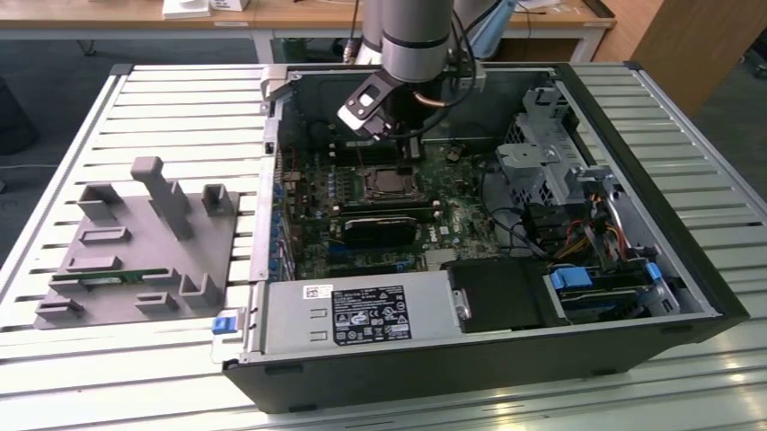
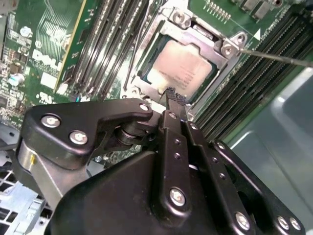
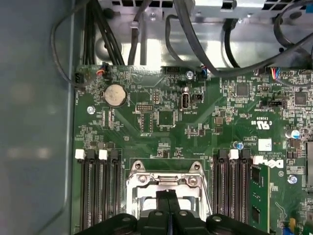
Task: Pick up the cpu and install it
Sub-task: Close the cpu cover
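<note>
The cpu (image 2: 182, 69) lies flat in the motherboard's metal-framed socket (image 2: 226, 48), its silver-grey top facing up. In the exterior view the socket (image 1: 386, 183) sits in the middle of the board inside the open computer case. My gripper (image 2: 174, 97) hangs just above the socket's edge, its two black fingers pressed together with nothing between them. In the first wrist view the gripper (image 3: 167, 196) shows its fingertips closed over the socket frame (image 3: 165, 178). In the exterior view the gripper (image 1: 391, 136) is a little above the board.
A grey tray (image 1: 132, 242) with a green memory stick (image 1: 114, 277) lies on the slatted table at the exterior view's left. Memory slots (image 3: 100, 191) flank the socket, and one holds a stick (image 3: 257, 196). Cables (image 3: 195, 29), a drive cage (image 1: 551, 153) and the power supply (image 1: 359, 316) crowd the case.
</note>
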`<action>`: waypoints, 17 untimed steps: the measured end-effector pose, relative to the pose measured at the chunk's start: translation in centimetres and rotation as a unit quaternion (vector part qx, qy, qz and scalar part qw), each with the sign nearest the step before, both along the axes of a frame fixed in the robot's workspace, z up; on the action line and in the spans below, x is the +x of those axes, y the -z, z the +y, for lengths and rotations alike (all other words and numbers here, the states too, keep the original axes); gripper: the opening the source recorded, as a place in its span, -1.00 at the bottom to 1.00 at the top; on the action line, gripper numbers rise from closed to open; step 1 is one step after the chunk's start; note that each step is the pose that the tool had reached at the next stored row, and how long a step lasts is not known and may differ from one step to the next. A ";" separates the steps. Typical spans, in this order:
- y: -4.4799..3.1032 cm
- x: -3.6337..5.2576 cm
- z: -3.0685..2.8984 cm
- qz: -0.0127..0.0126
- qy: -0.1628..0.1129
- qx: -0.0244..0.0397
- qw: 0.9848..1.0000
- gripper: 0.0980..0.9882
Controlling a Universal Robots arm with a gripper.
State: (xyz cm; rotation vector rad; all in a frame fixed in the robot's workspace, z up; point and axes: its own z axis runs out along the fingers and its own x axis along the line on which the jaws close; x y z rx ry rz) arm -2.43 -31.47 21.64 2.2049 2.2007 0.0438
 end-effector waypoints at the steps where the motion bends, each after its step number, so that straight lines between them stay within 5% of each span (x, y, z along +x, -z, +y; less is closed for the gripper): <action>1: 0.09 -0.12 -0.01 0.000 0.000 0.000 1.000 -0.98; 17: 0.60 -3.15 -0.01 0.000 0.000 0.000 1.000 -0.98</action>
